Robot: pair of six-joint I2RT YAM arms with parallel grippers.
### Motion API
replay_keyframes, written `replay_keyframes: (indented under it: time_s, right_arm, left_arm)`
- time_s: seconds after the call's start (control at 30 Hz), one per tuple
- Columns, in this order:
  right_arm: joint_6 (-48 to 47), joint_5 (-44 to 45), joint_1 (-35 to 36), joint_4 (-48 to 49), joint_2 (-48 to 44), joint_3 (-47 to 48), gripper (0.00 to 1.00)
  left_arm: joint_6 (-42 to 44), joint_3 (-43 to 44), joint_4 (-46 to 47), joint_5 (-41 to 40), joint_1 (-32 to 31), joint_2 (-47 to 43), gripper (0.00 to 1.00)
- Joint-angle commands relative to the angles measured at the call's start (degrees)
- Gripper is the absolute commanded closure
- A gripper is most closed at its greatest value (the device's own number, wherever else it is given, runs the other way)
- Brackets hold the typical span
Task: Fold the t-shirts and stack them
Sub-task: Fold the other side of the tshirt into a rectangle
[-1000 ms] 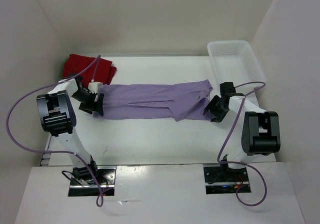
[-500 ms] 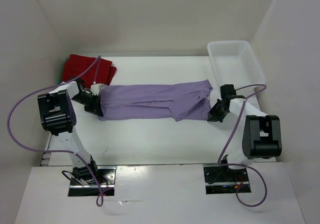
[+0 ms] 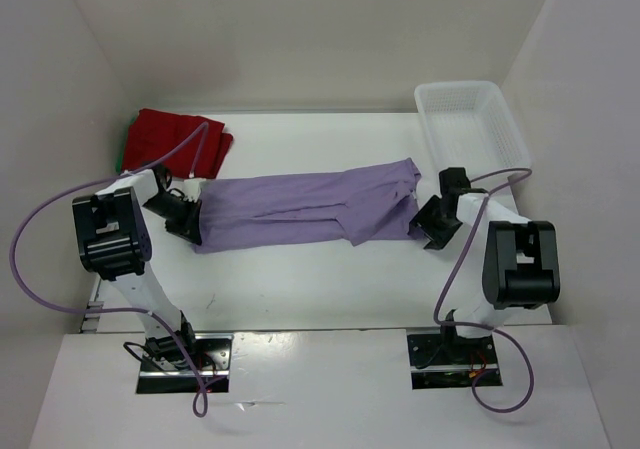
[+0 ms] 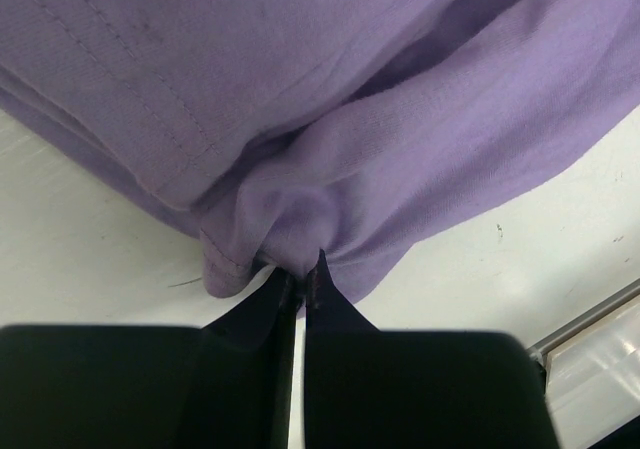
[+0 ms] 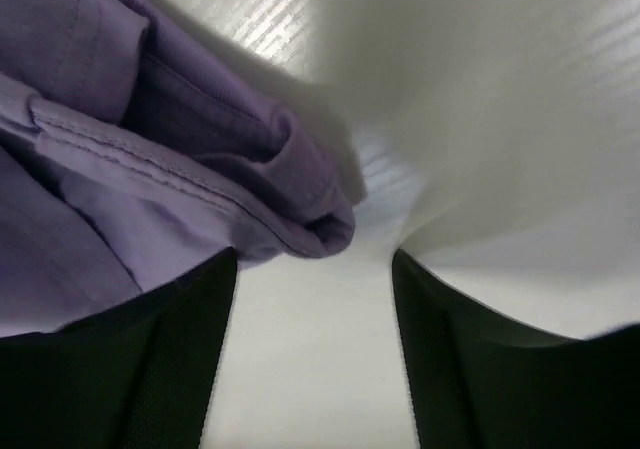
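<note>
The lavender t-shirt lies folded lengthwise into a long band across the middle of the table. My left gripper is at its left end, shut on a pinch of the lavender cloth. At the band's right end my right gripper stands open, its fingers apart with bare table between them; the shirt's folded hem lies just ahead of the left finger. A dark red t-shirt lies folded at the back left, with a sliver of green showing at its left edge.
A white lattice basket stands at the back right, just beyond the right arm. White walls enclose the table on three sides. Purple cables loop from both arms.
My left gripper closed on the shirt's left end and drew it slightly toward the near side. My right gripper shut at the right end, then opened again.
</note>
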Motion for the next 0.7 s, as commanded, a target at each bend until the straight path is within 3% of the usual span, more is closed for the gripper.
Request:
replay_keyframes:
  time_s: [0.0,0.03,0.1,0.13,0.33,0.47,0.67]
  right_arm:
    - [-0.3,1.1,-0.3,4.3,4.0,2.1,0.38]
    - [-0.3,1.1,-0.3,4.3,4.5,2.2,0.57]
    - [-0.3,1.1,-0.8,3.7,4.5,2.2,0.79]
    - [-0.3,1.1,-1.4,3.2,3.5,1.5,0.97]
    - [1.7,-1.5,-2.2,-8.3,-12.9,1.5,1.0]
    - [3.3,-3.1,-0.9,-16.1,-18.8,1.5,1.0]
    - [3.9,1.3,3.7,-29.7,-25.4,3.2,1.0]
  left_arm:
    - [2.1,0.0,-1.0,-2.4,0.3,1.7,1.0]
    - [2.1,0.0,-1.0,-2.4,0.3,1.7,1.0]
    - [2.6,0.0,-1.0,-4.2,0.3,1.0,1.0]
    - [2.6,0.0,-1.6,-4.8,0.3,1.0,1.0]
    - [7.7,-0.6,-6.0,-11.1,0.3,-1.9,1.0]
    - [11.1,-1.9,-10.0,-14.1,0.3,-5.8,1.0]
    - [14.5,-5.4,-14.1,-17.9,0.3,-10.1,1.0]
